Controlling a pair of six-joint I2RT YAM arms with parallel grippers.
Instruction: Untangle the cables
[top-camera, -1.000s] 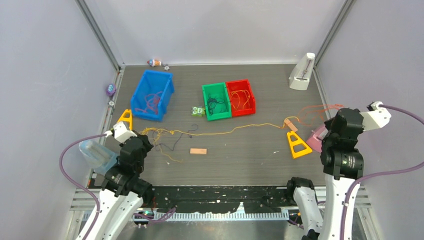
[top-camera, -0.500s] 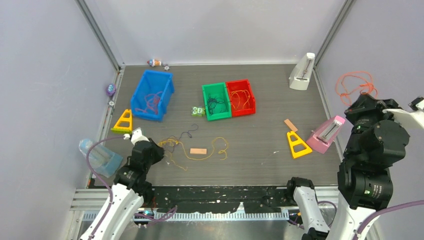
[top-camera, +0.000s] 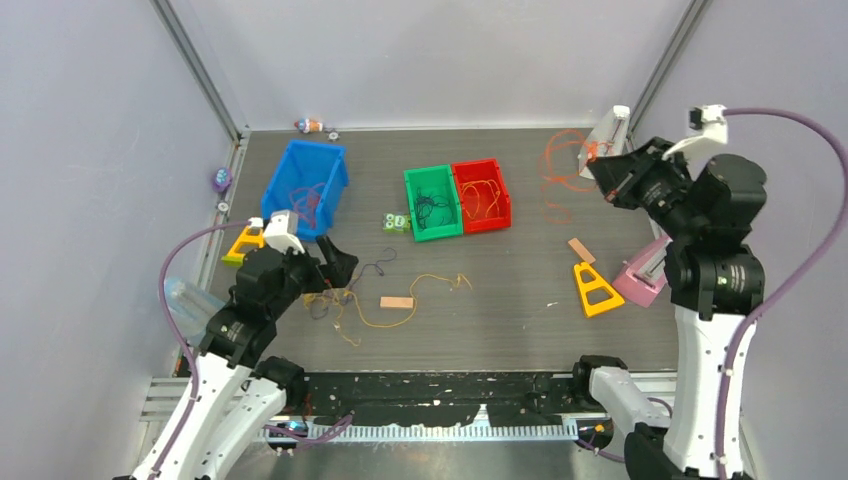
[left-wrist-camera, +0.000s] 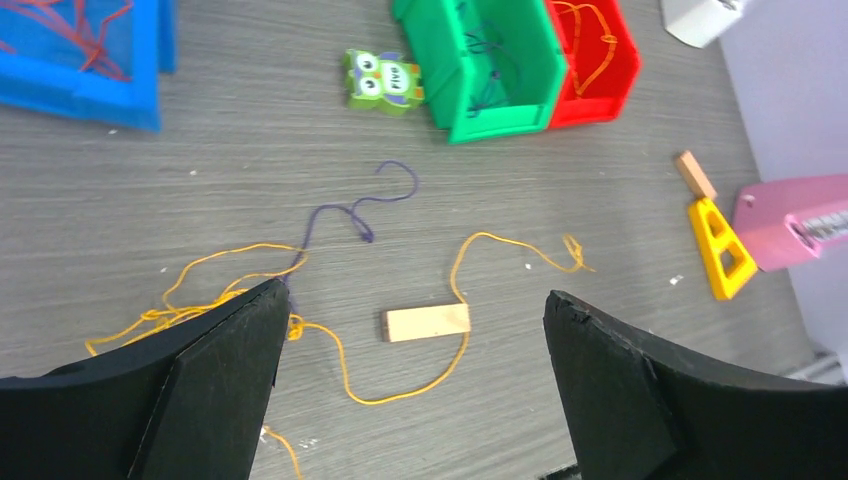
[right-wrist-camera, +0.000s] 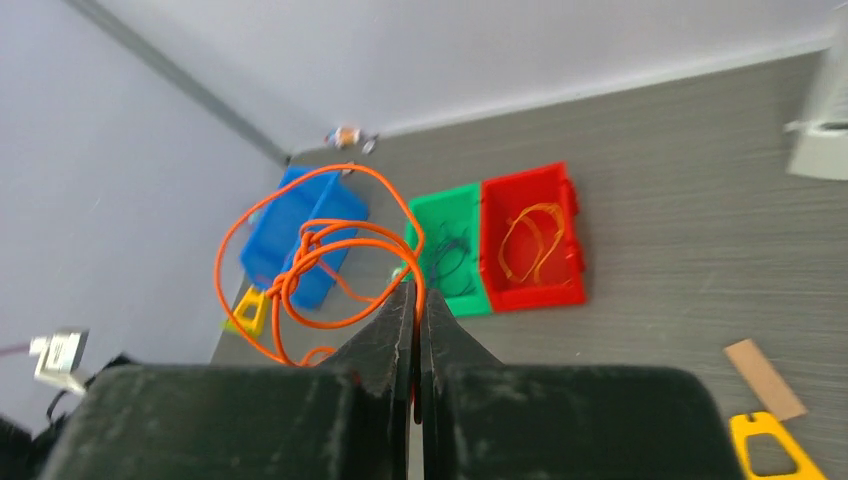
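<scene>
A yellow cable (top-camera: 400, 297) (left-wrist-camera: 455, 300) lies looped on the table, knotted at its left end with a dark purple cable (top-camera: 372, 268) (left-wrist-camera: 355, 210). My left gripper (top-camera: 335, 268) (left-wrist-camera: 415, 345) hangs open well above that knot, nothing between its fingers. High at the back right, my right gripper (top-camera: 603, 172) (right-wrist-camera: 417, 300) is shut on an orange cable (top-camera: 562, 170) (right-wrist-camera: 320, 260) whose knotted loops dangle in the air. More cables lie in the blue bin (top-camera: 335, 180), the green bin (top-camera: 412, 215) and the red bin (top-camera: 502, 205).
A small wooden block (top-camera: 396, 302) (left-wrist-camera: 428, 323) lies inside the yellow loop. An owl toy (top-camera: 394, 222) sits by the green bin. Yellow triangles (top-camera: 596, 288) (top-camera: 243, 243), a pink holder (top-camera: 640, 275), another wooden piece (top-camera: 581, 250) and a white stand (top-camera: 612, 125) are around.
The left gripper opened, let go of the yellow cable and rose slightly. The right arm carried the orange cable off the table, then swung it up and left to the back right.
</scene>
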